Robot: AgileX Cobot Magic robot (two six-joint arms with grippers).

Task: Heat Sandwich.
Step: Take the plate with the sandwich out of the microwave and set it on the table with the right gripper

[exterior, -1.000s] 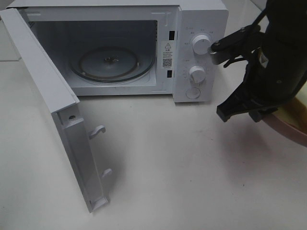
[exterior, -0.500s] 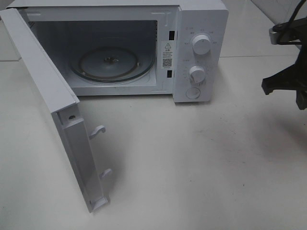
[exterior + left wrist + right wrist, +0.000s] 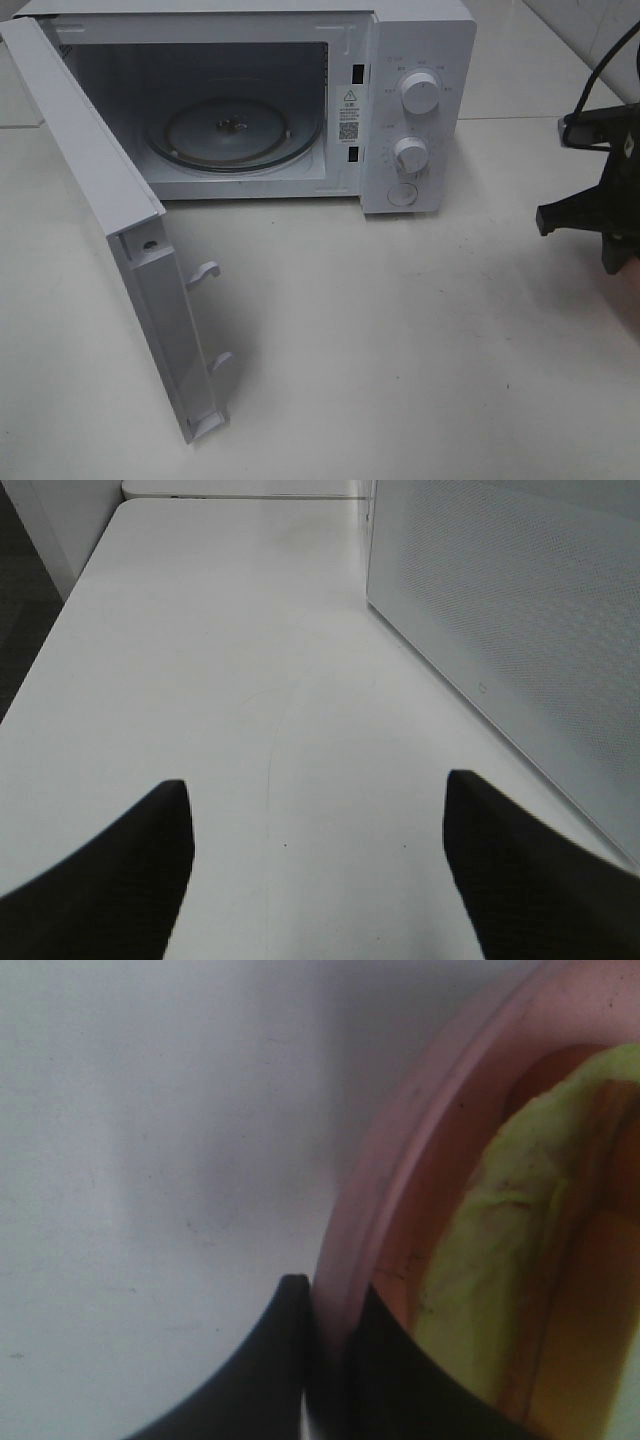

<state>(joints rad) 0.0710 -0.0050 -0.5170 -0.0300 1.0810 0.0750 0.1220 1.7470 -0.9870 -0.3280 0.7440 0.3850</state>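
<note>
In the right wrist view my right gripper (image 3: 325,1295) is shut on the rim of the pink plate (image 3: 400,1180), one finger outside the rim and one inside. The sandwich (image 3: 520,1260) lies on that plate, its yellow-green filling and orange crust close to the inner finger. The exterior high view shows only part of my right arm (image 3: 600,205) at the far right edge, right of the microwave (image 3: 420,60); plate and sandwich are cut off there. My left gripper (image 3: 315,790) is open over bare table, holding nothing.
The microwave door (image 3: 90,170) is swung wide open toward the front left, and the glass turntable (image 3: 235,130) inside has nothing on it. In the left wrist view the door's perforated outer face (image 3: 510,610) stands beside my left gripper. White table (image 3: 400,350) lies in front.
My right arm, which hung in front of the microwave's knobs with the plate, has swung out to the right edge of the view. The left gripper shows no change.
</note>
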